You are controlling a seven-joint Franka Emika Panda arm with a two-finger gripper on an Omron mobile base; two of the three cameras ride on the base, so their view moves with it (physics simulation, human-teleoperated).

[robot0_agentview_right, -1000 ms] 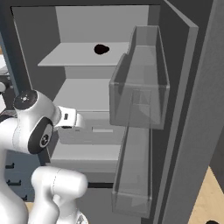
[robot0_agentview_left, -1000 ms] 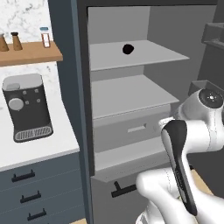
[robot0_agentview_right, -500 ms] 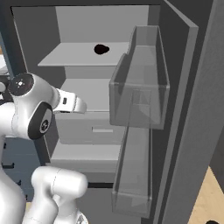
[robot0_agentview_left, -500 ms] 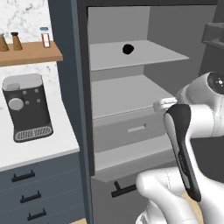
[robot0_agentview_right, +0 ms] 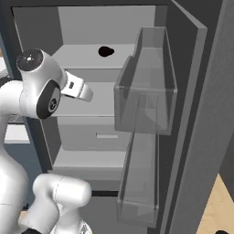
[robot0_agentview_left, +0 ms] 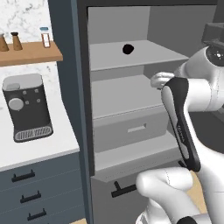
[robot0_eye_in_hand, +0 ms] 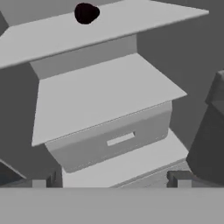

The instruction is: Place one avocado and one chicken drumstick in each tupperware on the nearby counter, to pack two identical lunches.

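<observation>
Pincer (robot0_eye_in_hand: 109, 179): two dark finger tips poke up at the bottom of the hand view, far apart, nothing between them, touching nothing. Pincer is spread wide and empty. In the right base view the white hand (robot0_agentview_right: 77, 88) sticks out toward the open fridge, level with the middle shelf. In the left base view the hand (robot0_agentview_left: 161, 79) shows as a white stub in front of that shelf.

Straight ahead of the pincer: middle shelf (robot0_eye_in_hand: 105, 94), bare grey, and under it a grey drawer (robot0_eye_in_hand: 113, 140) with a small pale handle slot, shut. Above, the top shelf (robot0_eye_in_hand: 105, 30) carries one dark round avocado (robot0_eye_in_hand: 86, 12), sitting toward the back, well apart from the pincer. Same avocado on the top shelf from both base cameras.

Fridge door (robot0_agentview_right: 192, 114) stands swung open on the right, with clear door bins (robot0_agentview_right: 146, 87) stacked on its inner side.

Left of the fridge: white worktop (robot0_agentview_left: 48, 146) over slate-blue drawers (robot0_agentview_left: 30, 197) with black bar handles. A coffee machine (robot0_agentview_left: 27, 107) sits on the worktop. Above it a wooden wall shelf (robot0_agentview_left: 30, 52) holds small bottles.
</observation>
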